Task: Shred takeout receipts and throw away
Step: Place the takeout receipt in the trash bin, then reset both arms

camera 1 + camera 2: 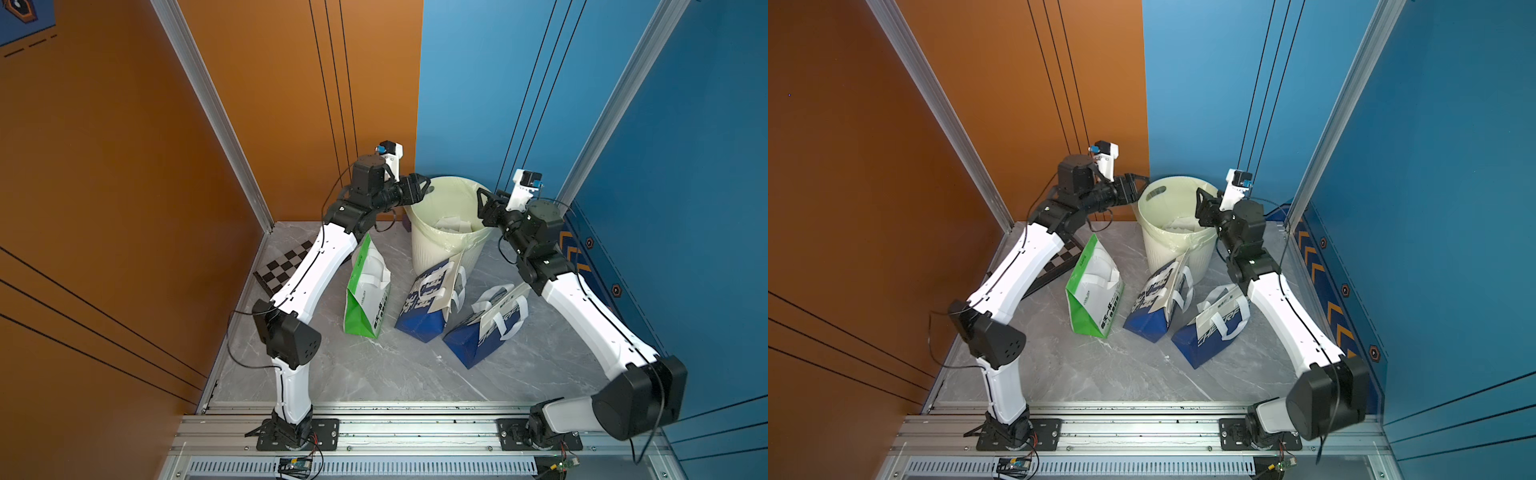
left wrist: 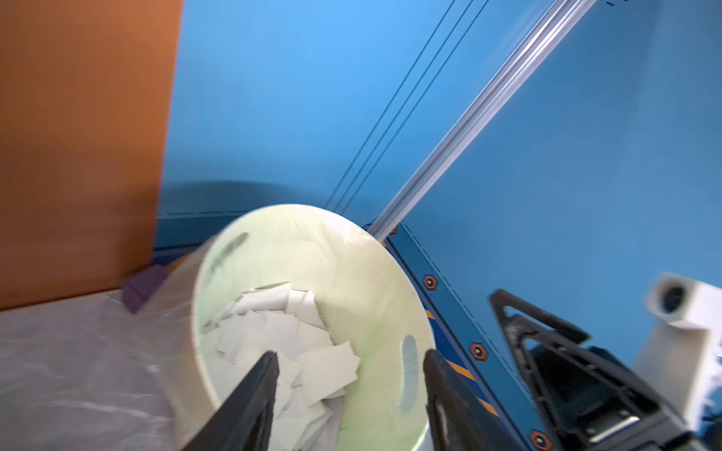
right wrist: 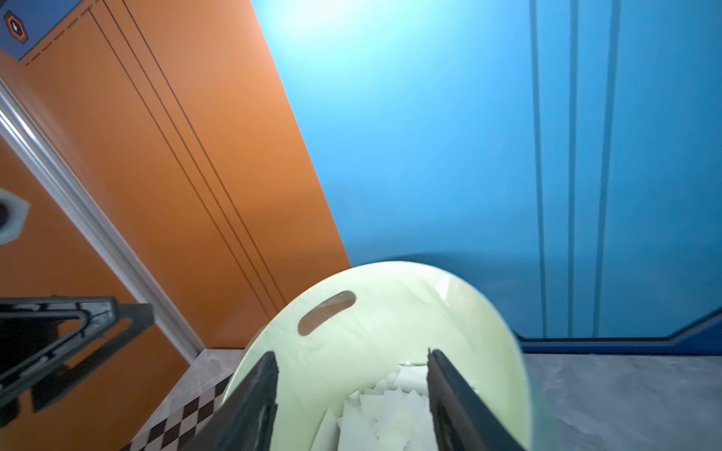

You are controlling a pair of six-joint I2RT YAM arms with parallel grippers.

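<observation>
Loads of receipt scraps [image 2: 281, 343] are piled inside the bin [image 1: 440, 253]. They're plain white and blank as far as I can tell, torn into angular bits with mostly straight edges, all overlapping every which way. The heap sits low, well under the rim, against a pale greenish liner. You can see the same pile in the right wrist view [image 3: 390, 410], and a sliver of it in both top views.

The bin stands at the back of the grey marble bench [image 1: 374, 374], near where the orange and blue walls meet.

The left pincer [image 1: 427, 187] hangs at the rim on its own side with its jaws clearly apart and nothing between them. The right pincer [image 1: 488, 192] is at the opposite rim, also spread and empty. Both wrist views are a bit smeary.

In front of the bin lie a green-white bag [image 1: 365, 299] and two blue-white bags [image 1: 428, 299] [image 1: 486, 320]. The nearer blue one is touching the bin wall.
</observation>
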